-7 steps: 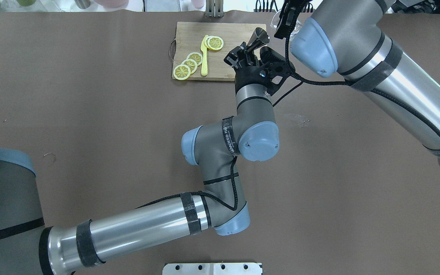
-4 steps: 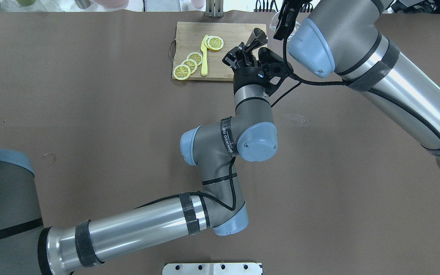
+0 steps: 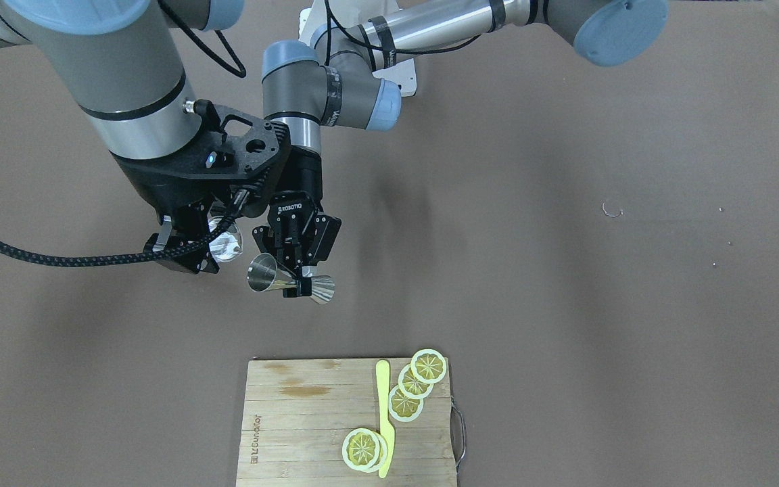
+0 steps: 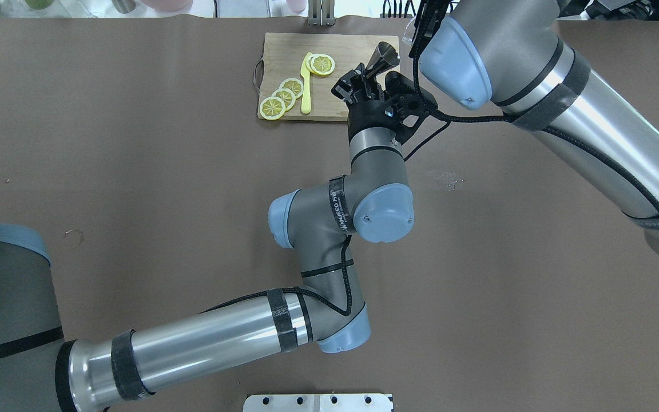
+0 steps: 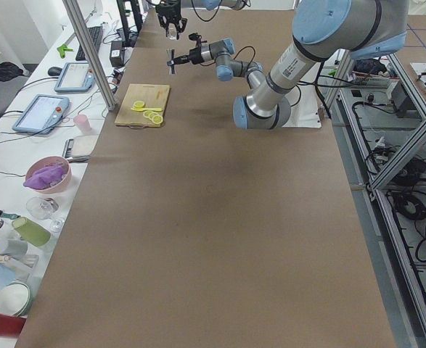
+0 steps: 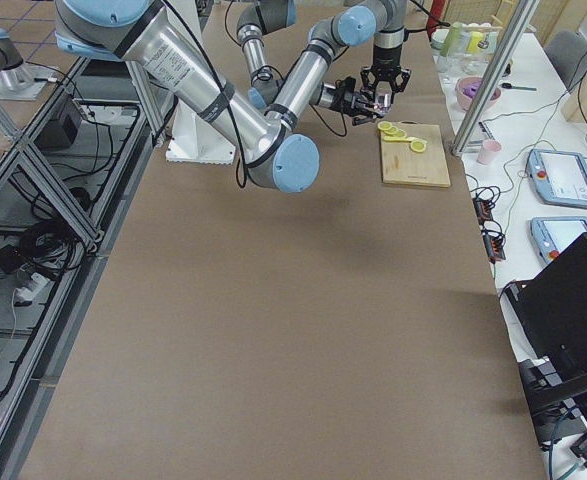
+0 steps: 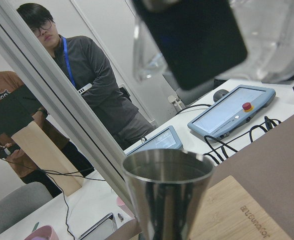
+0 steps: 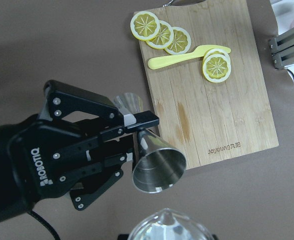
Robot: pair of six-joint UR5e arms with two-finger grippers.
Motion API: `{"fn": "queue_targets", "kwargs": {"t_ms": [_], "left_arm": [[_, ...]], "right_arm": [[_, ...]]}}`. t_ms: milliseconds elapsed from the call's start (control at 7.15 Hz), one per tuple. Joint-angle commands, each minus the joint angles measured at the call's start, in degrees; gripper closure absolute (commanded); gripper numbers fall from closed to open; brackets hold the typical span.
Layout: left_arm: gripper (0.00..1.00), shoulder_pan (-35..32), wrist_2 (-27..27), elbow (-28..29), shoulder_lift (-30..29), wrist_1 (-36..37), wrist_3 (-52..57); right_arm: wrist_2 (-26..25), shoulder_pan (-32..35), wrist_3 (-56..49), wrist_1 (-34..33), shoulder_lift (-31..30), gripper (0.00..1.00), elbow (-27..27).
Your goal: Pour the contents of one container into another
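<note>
Both arms sit slightly further toward the left of the overhead view than a second ago, and the jigger has shifted with them, over the upper right corner of the cutting board.

Left pincer: closed on the jigger's narrow waist. The jigger hangs above the bench, tipped nearly onto its side, at centre left of the front view. One open cone points toward the frame's left, just below and beside the glass.

Right pincer: closed on the glass, held clear of the bench at the left of the front view. In the left wrist view a black finger pad lies across the glass wall, above the jigger's rim.

Right wrist view: the jigger mouth faces the camera, and the glass rim shows at the bottom edge.

Lemon slices and a yellow knife lie on the board.
</note>
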Motion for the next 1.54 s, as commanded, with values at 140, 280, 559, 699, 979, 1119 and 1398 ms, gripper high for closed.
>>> {"fn": "queue_targets", "kwargs": {"t_ms": [140,280,559,699,979,1119,1398], "left_arm": [[1.0,0.0,0.2,-0.5,0.4,0.0,0.0],[1.0,0.0,0.2,-0.5,0.4,0.0,0.1],[1.0,0.0,0.2,-0.5,0.5,0.0,0.0],[1.0,0.0,0.2,-0.5,0.5,0.0,0.0],[1.0,0.0,0.2,-0.5,0.6,0.0,0.0],[1.0,0.0,0.2,-0.5,0.8,0.0,0.0],[1.0,0.0,0.2,-1.8,1.7,-0.1,0.1]], "right_arm": [[-2.7,-0.4,-2.3,-2.1,2.0,1.0,-1.0],[-3.5,-0.7,-2.4,-2.1,2.1,1.0,-1.3],[-3.8,-1.2,-2.4,-2.1,2.6,1.0,-1.5],[-4.3,-1.3,-2.4,-2.2,3.2,1.0,-1.8],[-4.5,-1.5,-2.4,-2.2,3.5,1.0,-2.3],[-5.3,-1.5,-2.4,-2.2,3.7,1.0,-2.6],[-5.6,-1.7,-2.9,-2.2,4.3,1.0,-3.4]]}}
